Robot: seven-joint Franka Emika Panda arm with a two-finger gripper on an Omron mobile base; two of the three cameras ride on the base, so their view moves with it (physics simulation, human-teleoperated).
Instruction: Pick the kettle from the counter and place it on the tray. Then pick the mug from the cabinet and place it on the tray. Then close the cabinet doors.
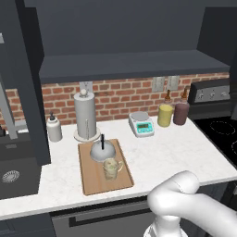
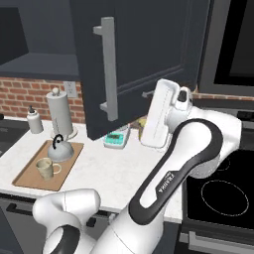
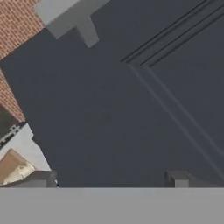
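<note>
The light-grey kettle [image 1: 102, 150] [image 2: 60, 149] stands on the far half of the wooden tray [image 1: 92, 178] [image 2: 30, 178]. The cream mug [image 1: 111, 167] [image 2: 45, 168] stands just in front of it on the same tray. One cabinet door [image 2: 139, 64] hangs open over the counter, its silver bar handle [image 2: 109, 69] facing me. The arm's white hand [image 2: 159, 111] is raised against that door's right part. In the hand view the dark door panel [image 3: 113, 109] is very close, and my gripper [image 3: 110, 179] is open with nothing between its fingertips. The other door [image 1: 25, 92] stands open at the left.
On the white counter [image 1: 176, 152] stand a paper-towel roll [image 1: 85, 115], a soap bottle [image 1: 54, 128], a kitchen scale [image 1: 141, 124], a yellow jar [image 1: 165, 115] and a brown jar [image 1: 181, 112]. The dark sink [image 1: 11, 171] is at the left, the stove [image 1: 222, 129] at the right.
</note>
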